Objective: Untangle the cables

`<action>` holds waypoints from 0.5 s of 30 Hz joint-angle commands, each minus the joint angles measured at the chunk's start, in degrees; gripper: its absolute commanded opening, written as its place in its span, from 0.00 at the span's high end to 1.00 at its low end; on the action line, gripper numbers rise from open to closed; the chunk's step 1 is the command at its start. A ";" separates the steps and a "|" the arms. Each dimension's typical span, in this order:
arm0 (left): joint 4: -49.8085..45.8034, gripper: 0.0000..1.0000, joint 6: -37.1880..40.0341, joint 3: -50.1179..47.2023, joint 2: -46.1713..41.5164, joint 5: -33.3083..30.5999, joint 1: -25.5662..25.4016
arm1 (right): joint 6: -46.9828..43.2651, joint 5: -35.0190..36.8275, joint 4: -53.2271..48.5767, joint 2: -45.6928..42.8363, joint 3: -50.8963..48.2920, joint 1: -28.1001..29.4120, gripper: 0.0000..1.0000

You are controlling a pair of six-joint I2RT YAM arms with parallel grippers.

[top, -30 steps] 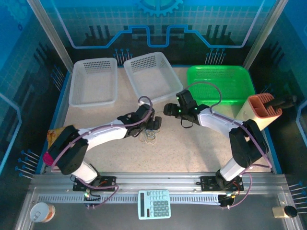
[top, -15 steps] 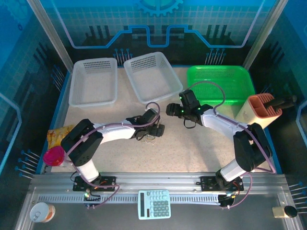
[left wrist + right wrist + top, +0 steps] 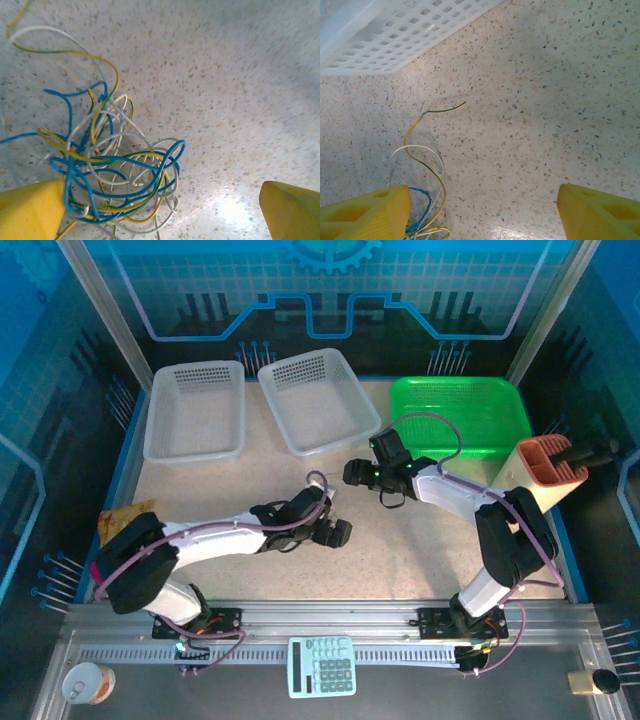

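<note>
The cables point(image 3: 115, 170) are a loose tangle of blue, yellow-green and whitish cords on the speckled table. In the left wrist view the tangle lies against the left yellow finger point(image 3: 30, 210), and my left gripper point(image 3: 160, 215) is open wide around it, with bare table toward the right finger. From above, the left gripper point(image 3: 330, 530) sits mid-table and its arm covers the tangle. My right gripper point(image 3: 352, 472) hovers just beyond it, open. In its wrist view, loose ends of the cables point(image 3: 422, 155) curl past the left finger point(image 3: 365, 212), and the right gripper point(image 3: 482, 212) holds nothing.
Two white baskets point(image 3: 195, 410) point(image 3: 318, 400) and a green basket point(image 3: 460, 415) line the back. One white basket's edge point(image 3: 395, 35) is close to the right gripper. An orange-topped holder point(image 3: 545, 470) stands far right, a snack bag point(image 3: 120, 520) far left, a calculator point(image 3: 322, 665) on the near rail.
My left gripper has slid right and toward the near edge, over the tangle, and now covers it from above. The right gripper has barely shifted.
</note>
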 commanded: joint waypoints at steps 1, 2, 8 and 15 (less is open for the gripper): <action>-0.33 0.01 -1.53 -0.59 -5.54 -4.95 0.18 | 1.06 -1.68 0.35 1.88 2.56 -0.21 0.26; -1.42 0.01 -1.85 -0.48 -7.15 -7.00 0.49 | 1.04 -1.64 0.00 2.30 3.08 -0.06 0.27; -5.51 0.01 -6.22 -1.13 -15.49 -12.72 6.38 | 1.70 3.89 -6.72 6.76 10.19 2.86 0.31; -6.49 0.01 -8.26 -3.07 -20.84 -16.64 8.94 | 2.01 10.62 -13.18 13.54 18.16 6.00 0.36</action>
